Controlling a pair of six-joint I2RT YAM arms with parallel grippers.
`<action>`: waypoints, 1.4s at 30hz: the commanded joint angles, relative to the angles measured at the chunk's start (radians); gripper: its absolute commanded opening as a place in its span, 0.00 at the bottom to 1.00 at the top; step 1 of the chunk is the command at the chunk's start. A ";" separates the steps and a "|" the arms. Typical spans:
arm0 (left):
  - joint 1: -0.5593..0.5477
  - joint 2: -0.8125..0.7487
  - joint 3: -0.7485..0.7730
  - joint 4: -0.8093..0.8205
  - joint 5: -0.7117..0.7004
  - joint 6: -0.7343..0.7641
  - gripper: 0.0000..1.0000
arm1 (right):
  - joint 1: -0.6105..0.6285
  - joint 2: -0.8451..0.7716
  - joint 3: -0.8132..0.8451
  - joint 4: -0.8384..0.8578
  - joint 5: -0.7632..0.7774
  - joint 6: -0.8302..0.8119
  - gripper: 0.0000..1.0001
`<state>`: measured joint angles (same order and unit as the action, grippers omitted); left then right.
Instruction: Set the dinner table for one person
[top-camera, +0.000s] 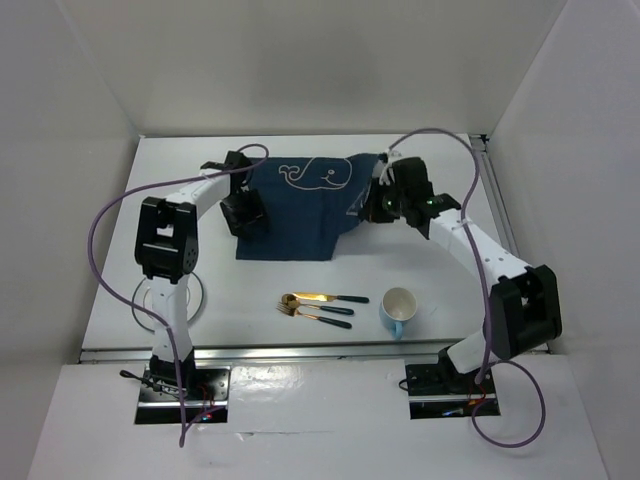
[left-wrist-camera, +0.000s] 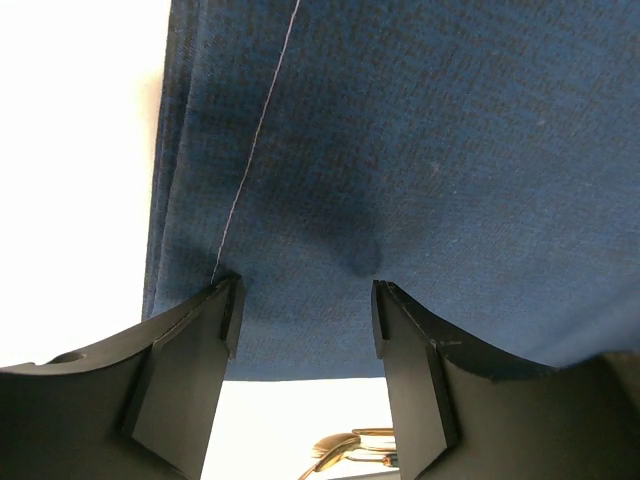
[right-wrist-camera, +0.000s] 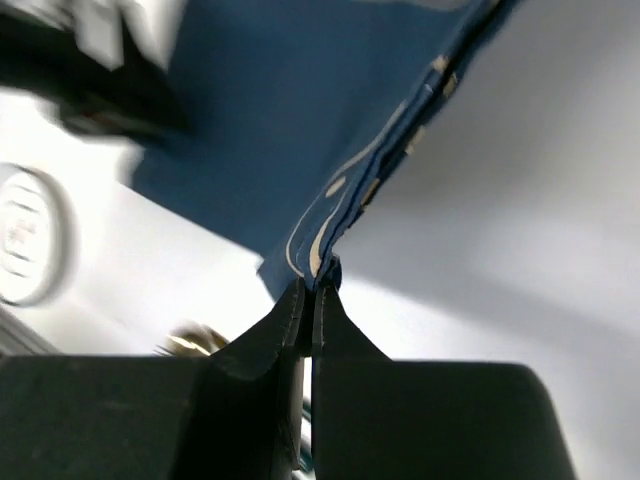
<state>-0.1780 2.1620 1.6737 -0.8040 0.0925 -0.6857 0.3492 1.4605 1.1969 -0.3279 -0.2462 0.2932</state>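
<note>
Gold cutlery (left-wrist-camera: 345, 450) cut off at bottom edge, white plate (right-wrist-camera: 28, 235) blurred, placemat (top-camera: 300, 205) corner hidden under right claw (top-camera: 370, 206).

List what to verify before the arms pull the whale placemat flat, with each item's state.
1. The right gripper pinches the placemat edge: ok, jaws shut on it.
2. The left gripper grips the cloth: not ok, jaws open over its left side.
3. The placemat lies flat on the dinner table: not ok, right edge lifted.
4. The cutlery and the cup lie clear of the cloth: ok, both nearer the arm bases.
5. Left fingertips touching the cloth: cannot tell.
</note>
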 joint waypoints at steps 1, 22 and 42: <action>0.003 0.027 -0.071 -0.009 0.006 0.002 0.71 | -0.010 0.040 -0.132 -0.079 0.061 0.046 0.00; 0.003 -0.226 -0.200 -0.043 -0.088 0.031 0.71 | -0.098 0.162 0.111 -0.257 0.213 0.184 0.58; 0.003 -0.133 -0.258 0.006 -0.093 0.031 0.71 | -0.067 0.408 0.006 -0.188 0.163 0.213 0.21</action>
<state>-0.1757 2.0258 1.4570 -0.8124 -0.0059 -0.6571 0.2752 1.8408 1.2106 -0.5381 -0.1032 0.5003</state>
